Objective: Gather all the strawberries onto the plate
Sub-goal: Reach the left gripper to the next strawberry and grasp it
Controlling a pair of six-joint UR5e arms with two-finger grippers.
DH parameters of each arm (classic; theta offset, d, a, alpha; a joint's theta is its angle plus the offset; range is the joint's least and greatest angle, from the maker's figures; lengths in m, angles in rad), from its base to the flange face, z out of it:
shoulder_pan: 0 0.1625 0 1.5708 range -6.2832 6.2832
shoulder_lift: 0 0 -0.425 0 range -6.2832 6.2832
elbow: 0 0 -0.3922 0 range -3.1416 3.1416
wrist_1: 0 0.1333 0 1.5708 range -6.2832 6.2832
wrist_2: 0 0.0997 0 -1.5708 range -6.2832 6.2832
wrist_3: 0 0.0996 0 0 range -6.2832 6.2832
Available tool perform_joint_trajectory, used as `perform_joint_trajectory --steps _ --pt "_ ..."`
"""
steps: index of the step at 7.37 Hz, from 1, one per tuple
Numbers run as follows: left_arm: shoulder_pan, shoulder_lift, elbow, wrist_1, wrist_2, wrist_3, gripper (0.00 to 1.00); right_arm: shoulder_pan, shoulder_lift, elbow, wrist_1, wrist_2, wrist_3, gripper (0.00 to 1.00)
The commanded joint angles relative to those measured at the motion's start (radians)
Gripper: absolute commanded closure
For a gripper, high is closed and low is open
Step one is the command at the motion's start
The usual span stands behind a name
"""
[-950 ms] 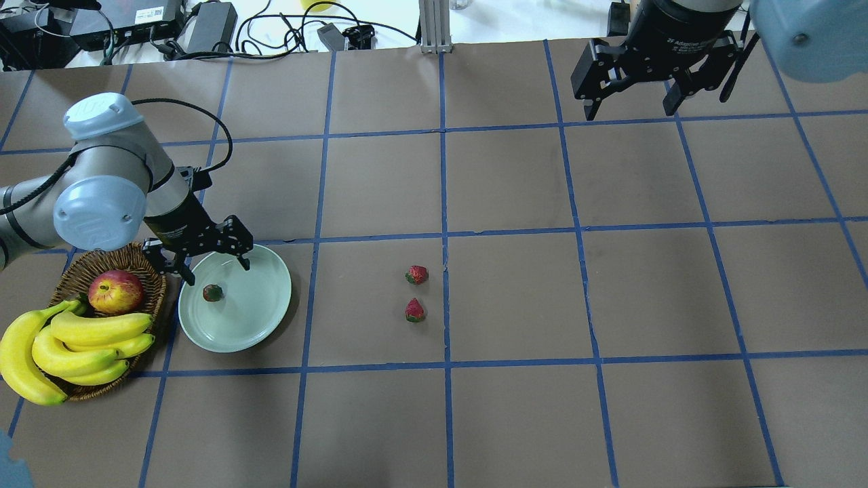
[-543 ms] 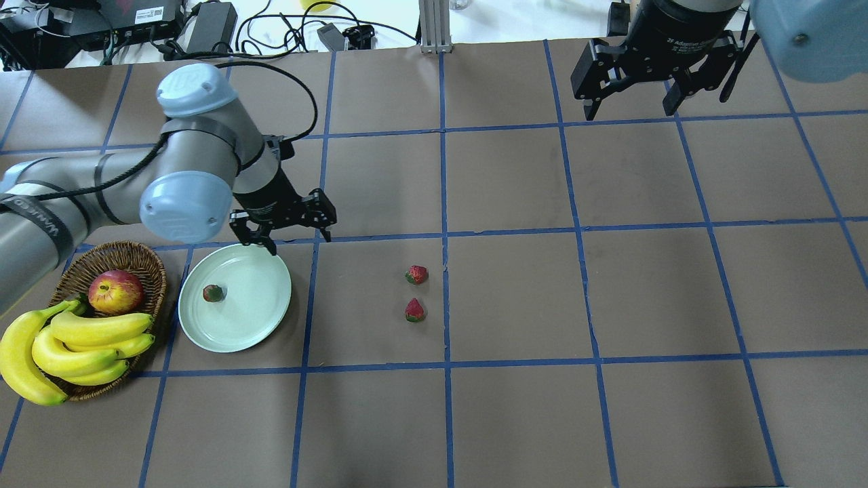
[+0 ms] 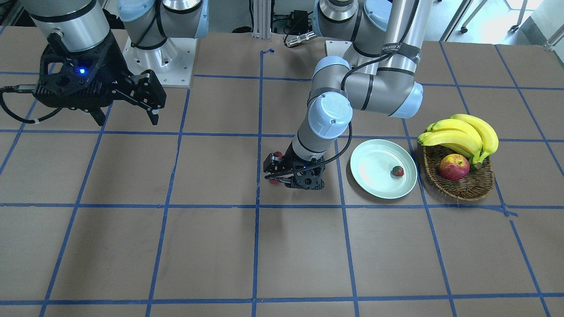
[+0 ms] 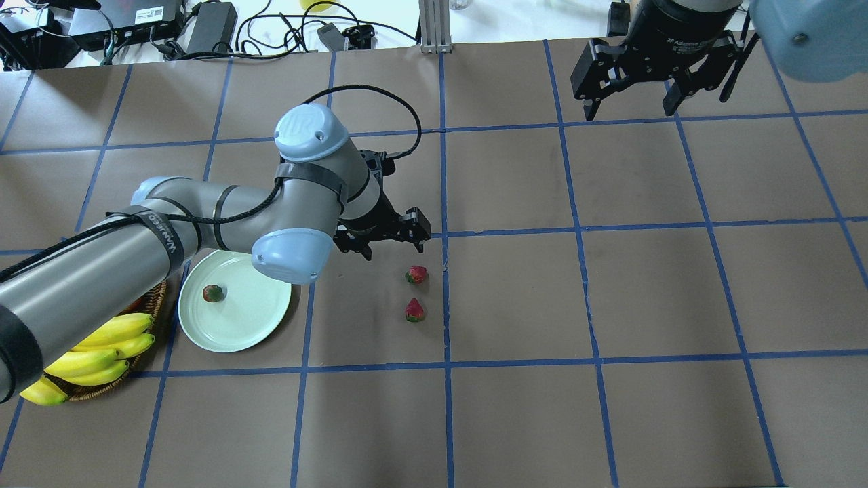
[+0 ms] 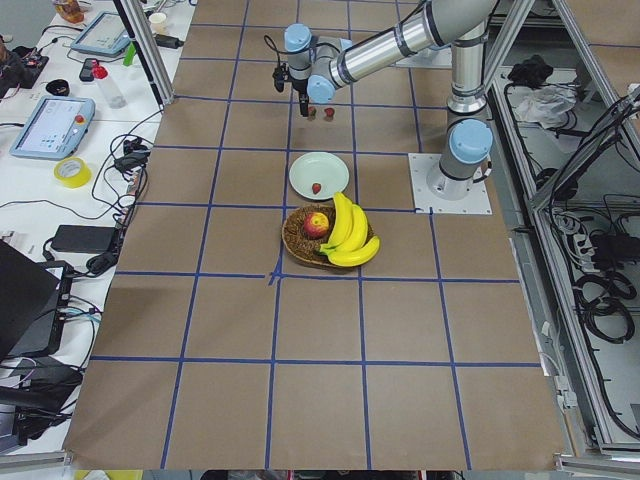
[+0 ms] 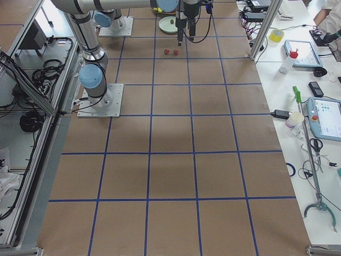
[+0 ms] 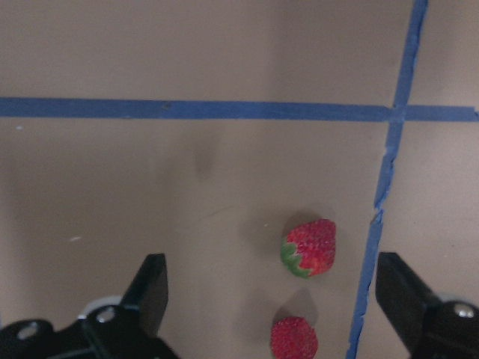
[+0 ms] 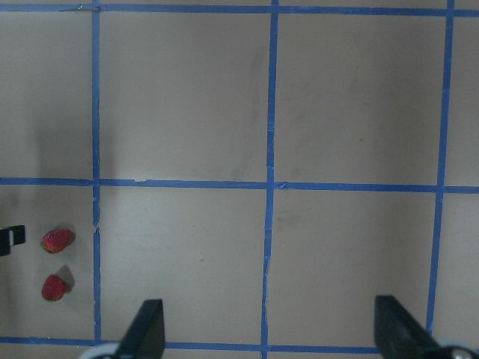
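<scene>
One strawberry (image 4: 213, 293) lies on the pale green plate (image 4: 252, 324). Two more strawberries (image 4: 417, 274) (image 4: 414, 310) lie on the brown table right of the plate, near a blue tape line. My left gripper (image 4: 393, 248) is open and empty, hovering just behind and left of the far berry. In the left wrist view both berries (image 7: 310, 248) (image 7: 293, 338) show between the open fingers (image 7: 150, 288). My right gripper (image 4: 630, 102) is open and empty, high over the far right of the table. The right wrist view shows both berries (image 8: 57, 239) at its left edge.
A wicker basket (image 3: 458, 189) with bananas (image 3: 462, 132) and an apple (image 3: 454, 167) stands beside the plate on my left. My left arm (image 4: 169, 237) covers part of it in the overhead view. Cables and boxes (image 4: 203, 27) lie beyond the far edge.
My left arm has swung right, from over the plate to beside the two loose strawberries, gripper still open. The strawberries, the plate and the right arm have not moved.
</scene>
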Motion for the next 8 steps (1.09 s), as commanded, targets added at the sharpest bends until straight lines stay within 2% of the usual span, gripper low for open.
perform_joint_trajectory --steps 1,2,3,4,8 --pt "-0.033 -0.059 -0.007 0.079 -0.001 -0.003 0.03 0.0 0.0 0.002 0.0 -0.001 0.0 0.0" --pt "-0.042 -0.076 -0.007 0.08 -0.001 -0.004 0.09 0.0 0.0 0.002 0.0 -0.001 0.0 0.0" --pt "-0.042 -0.079 -0.009 0.075 -0.004 -0.004 0.61 0.0 0.0 0.002 0.0 -0.001 0.0 0.0" --pt "-0.042 -0.079 -0.01 0.069 -0.01 -0.007 1.0 0.0 0.0 0.002 0.0 -0.001 0.0 0.0" --pt "-0.019 -0.023 0.017 0.029 -0.01 -0.035 1.0 0.0 0.0 0.002 0.0 0.001 0.0 0.0"
